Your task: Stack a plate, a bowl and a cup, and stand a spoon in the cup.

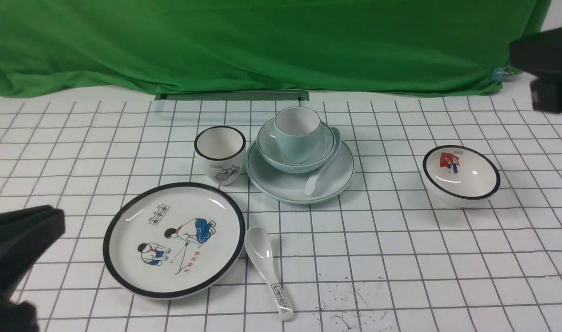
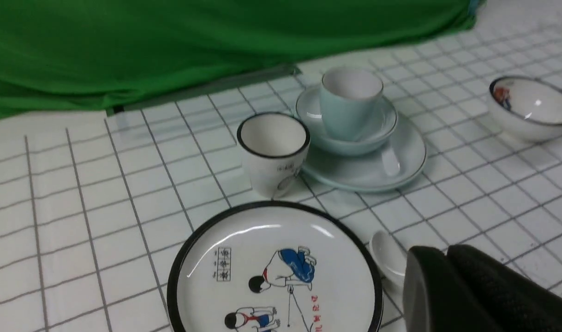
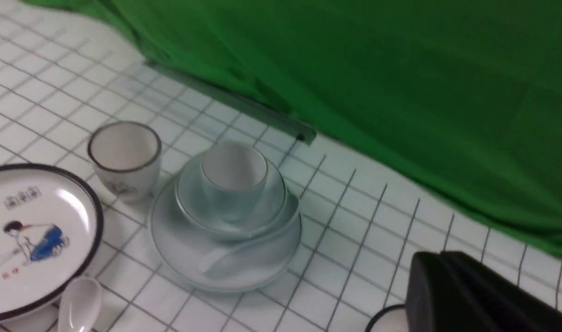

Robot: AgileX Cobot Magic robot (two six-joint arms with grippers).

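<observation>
The pale blue-green plate lies at the table's middle back. The matching bowl sits on it, and the cup stands upright and empty in the bowl. The plain white spoon lies on the plate, its head leaning up along the bowl's right side; it also shows in the right wrist view. My left gripper is shut and empty at the near left, its fingertips pressed together. My right gripper hangs high at the far right, shut on nothing.
A white black-rimmed picture plate lies front left, with a marked spoon beside it. A white bicycle cup stands just left of the stack. A white bowl with a red picture sits right. Green cloth hangs behind.
</observation>
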